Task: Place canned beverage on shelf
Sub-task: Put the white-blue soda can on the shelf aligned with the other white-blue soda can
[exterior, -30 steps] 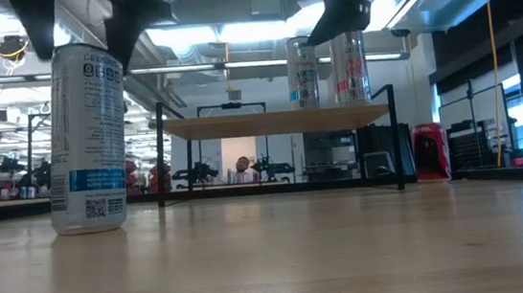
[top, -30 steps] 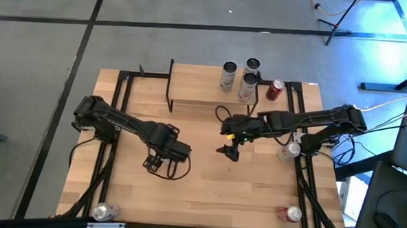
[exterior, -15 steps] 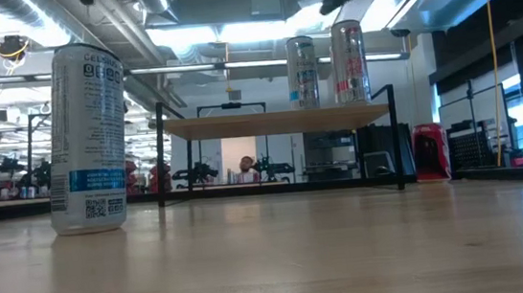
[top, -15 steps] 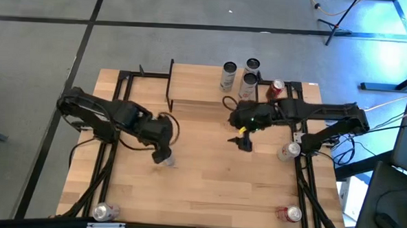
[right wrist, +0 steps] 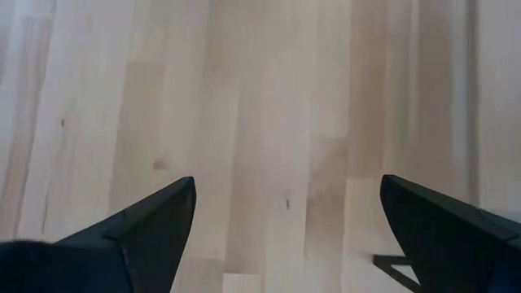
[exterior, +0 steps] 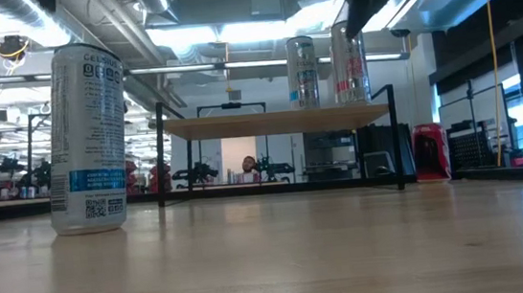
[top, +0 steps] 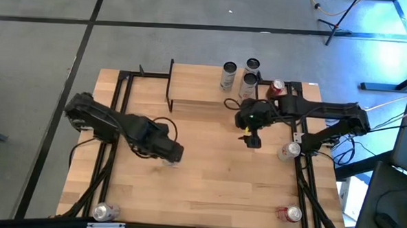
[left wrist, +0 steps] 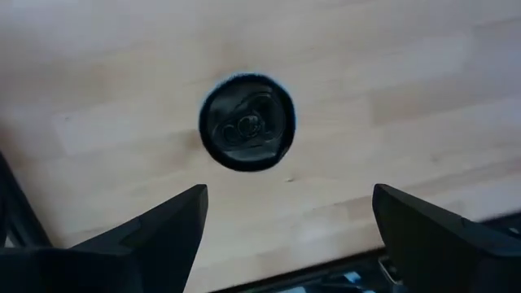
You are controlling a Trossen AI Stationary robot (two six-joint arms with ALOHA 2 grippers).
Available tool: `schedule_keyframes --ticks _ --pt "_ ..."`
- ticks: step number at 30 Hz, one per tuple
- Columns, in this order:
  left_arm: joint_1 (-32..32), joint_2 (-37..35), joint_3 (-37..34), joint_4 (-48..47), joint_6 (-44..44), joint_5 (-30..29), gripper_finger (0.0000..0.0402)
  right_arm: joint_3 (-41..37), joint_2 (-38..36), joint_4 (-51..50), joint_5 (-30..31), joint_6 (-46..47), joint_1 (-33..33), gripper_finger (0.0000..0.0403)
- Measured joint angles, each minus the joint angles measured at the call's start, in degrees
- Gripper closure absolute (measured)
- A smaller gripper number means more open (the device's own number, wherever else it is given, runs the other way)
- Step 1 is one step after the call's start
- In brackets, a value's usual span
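Left wrist view showed the left gripper (left wrist: 285, 224) spread wide above an upright can (left wrist: 247, 123), hidden from overhead; the right gripper (right wrist: 285, 220) gaped too.

arms: two, dark, jointed, black cables looped alongside
right end effector (top: 252, 139): yellow and green spots
fingers (left wrist: 146, 236): dark, wedge-shaped

legible text is scarce. nearest can (exterior: 86, 136), standing on the table in the low view: white w/ blue band, horizontal lettering near the top edge begins "ce" but the rest can't be read; small print blocks down the side too fine to read; qr-type code square at the bottom. three cans on the shelf (exterior: 278, 121): coloured label print, not readable. red can (exterior: 430, 152) beside the shelf: no readable mark. high and wrist views: no text.
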Motion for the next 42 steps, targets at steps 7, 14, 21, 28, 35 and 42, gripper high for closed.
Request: schedule_keyframes --ticks 7,14,21,28,35,42 --pt "1.54 5.51 0.00 -0.44 2.40 1.08 0.0068 -0.53 0.00 2.12 -0.76 -1.84 0.10 0.0027" --pt "2.38 8.05 0.00 -2.30 6.02 2.07 0.0068 -0.53 0.00 2.47 -0.78 -2.09 0.10 0.0027" --pt "2.56 8.26 -0.39 -3.81 6.18 1.74 0.0068 -0.54 0.00 2.70 -0.78 -2.04 0.10 0.0027" --pt "2.06 6.33 -0.36 -3.33 6.18 1.79 0.0068 -0.53 0.00 4.64 -0.79 -1.63 0.10 0.0027" --pt "0.80 5.15 1.34 -9.10 5.78 2.17 0.0068 -0.53 0.00 5.09 -0.79 -1.56 0.10 0.0027" --pt "0.65 5.16 -3.14 -3.93 8.81 2.61 0.0068 -0.53 0.00 5.49 -0.80 -1.46 0.10 0.0027"
